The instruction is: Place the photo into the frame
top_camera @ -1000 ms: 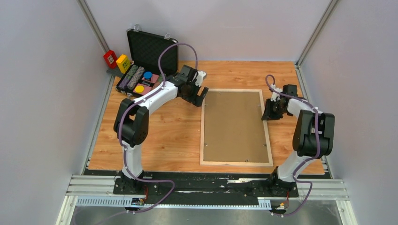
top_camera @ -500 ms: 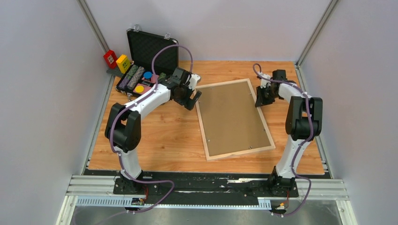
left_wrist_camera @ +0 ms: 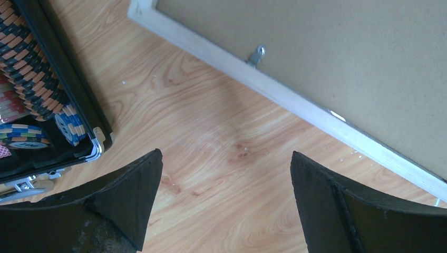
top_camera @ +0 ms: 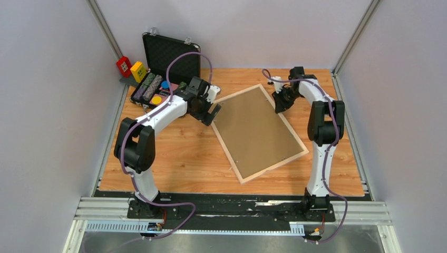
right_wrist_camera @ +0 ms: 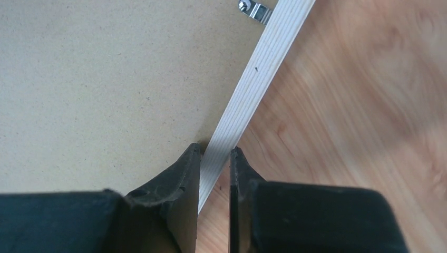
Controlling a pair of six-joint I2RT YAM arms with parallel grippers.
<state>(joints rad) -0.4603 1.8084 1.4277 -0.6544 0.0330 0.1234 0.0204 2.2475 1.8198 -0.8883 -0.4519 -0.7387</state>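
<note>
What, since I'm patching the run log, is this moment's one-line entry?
right gripper: shut on frame rail | left gripper: open, empty | backing board: up, in frame | photo: unseen

Open black case (top_camera: 171, 55) of poker chips (left_wrist_camera: 31, 63), just left of the left jaws; red block (top_camera: 124, 66) and yellow block (top_camera: 138, 70) beyond it; brown board (top_camera: 255, 129) to their right, over the wooden worktop (top_camera: 174, 153).

Frame (top_camera: 227, 154) askew on table (top_camera: 179, 153) ctr, backing board (top_camera: 256, 132) in it; case (top_camera: 171, 52) at far-L corner.

2 white arms (top_camera: 167, 112), blk joints (top_camera: 138, 150), purple cables (top_camera: 185, 53)
</note>
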